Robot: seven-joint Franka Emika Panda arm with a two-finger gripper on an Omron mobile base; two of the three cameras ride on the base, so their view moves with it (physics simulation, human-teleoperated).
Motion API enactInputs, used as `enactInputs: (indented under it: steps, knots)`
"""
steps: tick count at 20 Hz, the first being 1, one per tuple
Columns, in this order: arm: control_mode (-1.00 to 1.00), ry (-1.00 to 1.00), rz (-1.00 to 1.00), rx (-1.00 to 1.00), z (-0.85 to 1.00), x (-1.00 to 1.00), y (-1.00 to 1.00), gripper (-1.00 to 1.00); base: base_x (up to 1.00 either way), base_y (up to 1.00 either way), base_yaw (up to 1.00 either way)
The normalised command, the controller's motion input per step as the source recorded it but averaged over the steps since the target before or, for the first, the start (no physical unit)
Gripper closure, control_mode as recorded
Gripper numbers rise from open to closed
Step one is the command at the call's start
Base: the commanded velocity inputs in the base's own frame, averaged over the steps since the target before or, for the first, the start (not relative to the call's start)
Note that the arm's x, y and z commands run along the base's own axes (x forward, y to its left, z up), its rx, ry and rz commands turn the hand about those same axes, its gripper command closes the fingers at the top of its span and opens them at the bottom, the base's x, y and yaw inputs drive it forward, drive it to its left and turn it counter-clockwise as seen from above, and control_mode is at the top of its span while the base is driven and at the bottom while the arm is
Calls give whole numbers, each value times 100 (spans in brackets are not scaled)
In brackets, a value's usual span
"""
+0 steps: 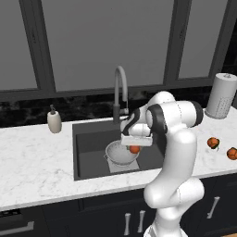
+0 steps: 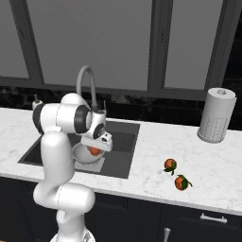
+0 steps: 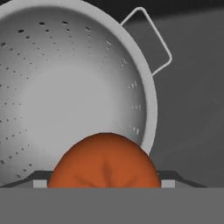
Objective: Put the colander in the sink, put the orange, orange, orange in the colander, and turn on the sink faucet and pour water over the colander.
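Your gripper [image 1: 134,147] is clamping one orange [image 3: 104,161] just over the colander [image 3: 65,87] — bowl centre lying toward eleven o'clock of the fingers — rim underneath.

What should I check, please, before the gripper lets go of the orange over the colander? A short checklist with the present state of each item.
1. Colander is inside the sink: ok.
2. An orange sits between the fingers of the gripper: ok, the hand view shows it held.
3. The held orange is above the colander bowl, not outside its rim: ok in the hand view, though it sits near the rim.
4. Colander holds no fruit yet: ok, its bowl looks bare.
5. Two other oranges wait on the counter right of the sink: ok.
6. Sink faucet is off: cannot tell; no water shows.
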Motion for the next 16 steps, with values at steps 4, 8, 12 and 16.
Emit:
enactInputs:
  steps: [4, 8, 12, 16]
  knots:
    - [-100, 0, 0, 0, -34, 23, 1, 100, 0, 0, 0]
    - [-100, 0, 0, 0, -26, 19, 0, 100, 0, 0, 0]
    - [-100, 0, 0, 0, -6, 4, 0, -100, 0, 0, 0]
    - [-100, 0, 0, 0, 0, 0, 0, -100, 0, 0, 0]
